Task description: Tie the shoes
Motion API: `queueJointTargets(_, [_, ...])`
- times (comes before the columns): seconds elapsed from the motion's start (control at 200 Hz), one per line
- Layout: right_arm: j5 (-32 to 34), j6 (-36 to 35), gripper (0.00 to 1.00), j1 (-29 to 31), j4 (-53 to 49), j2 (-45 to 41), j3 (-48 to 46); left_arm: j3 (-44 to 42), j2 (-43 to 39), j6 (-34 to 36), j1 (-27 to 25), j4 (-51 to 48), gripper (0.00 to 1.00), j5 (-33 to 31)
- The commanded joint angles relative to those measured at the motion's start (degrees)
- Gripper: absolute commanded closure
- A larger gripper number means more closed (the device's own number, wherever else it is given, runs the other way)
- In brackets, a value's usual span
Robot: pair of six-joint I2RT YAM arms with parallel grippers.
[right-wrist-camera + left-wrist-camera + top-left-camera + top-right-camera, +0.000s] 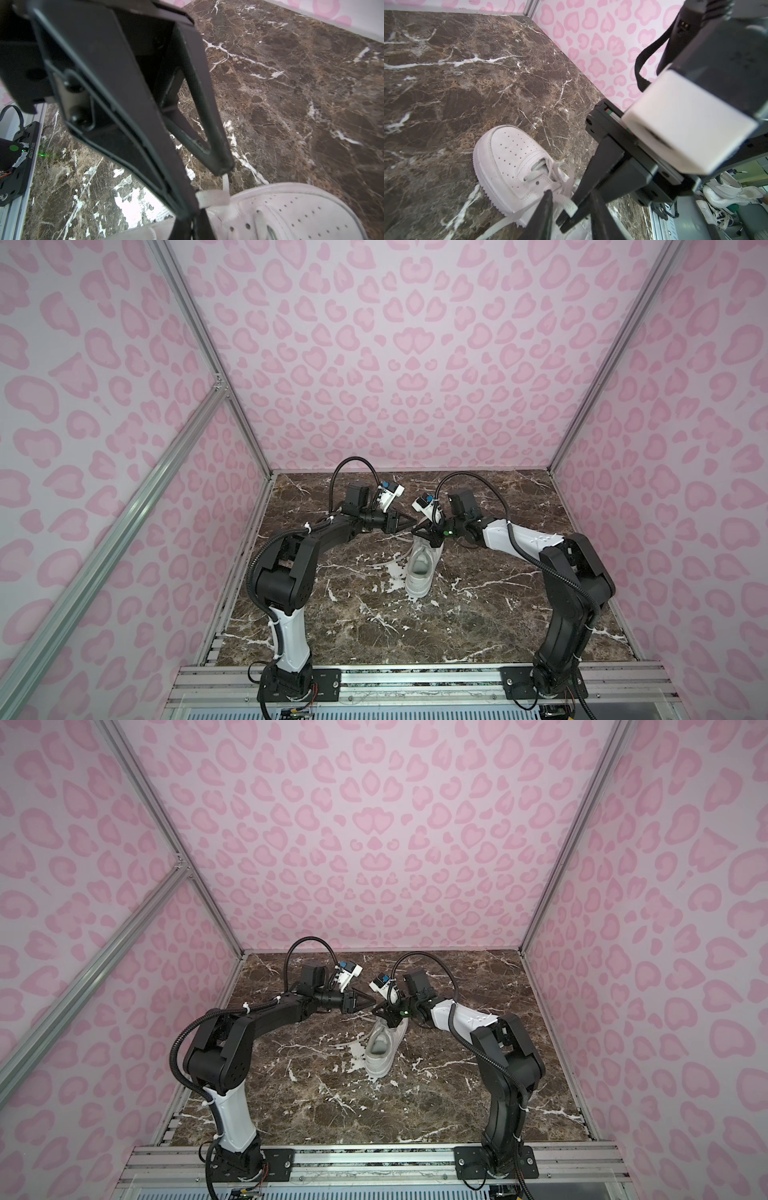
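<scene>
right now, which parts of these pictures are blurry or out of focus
Right wrist view: left gripper fingers fill the frame, blurred; marble table sharp. Left wrist view: white camera housing out of focus, shoe and lace clear. Both top views: even light, all in focus.

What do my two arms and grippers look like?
The left arm and right arm are black with white shell sections and ribbed black cables. The left gripper and right gripper have black triangular fingers. A green light marks the right wrist.
</scene>
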Motion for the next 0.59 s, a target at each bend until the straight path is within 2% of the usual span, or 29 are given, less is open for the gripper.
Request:
queueJointTargets(0.0, [1.9,-0.8,0.98,0.4,2.7,-0.6,-0.8,1.0,-0.4,-0.5,0.2,-2.4,0.65,0.7])
queueJointTargets(0.51, [4.8,-2.6,0.99,1.6,5.0,-1.6,-1.8,1.1,1.3,-3.5,-0.5,-1.2,0.65,1.5])
queueJointTargets(0.59, [4.8,-2.3,0.99,1.7,4.9,-1.3,-1.6,1.1,1.3,-3.5,-0.6,-1.1,0.70,1.6])
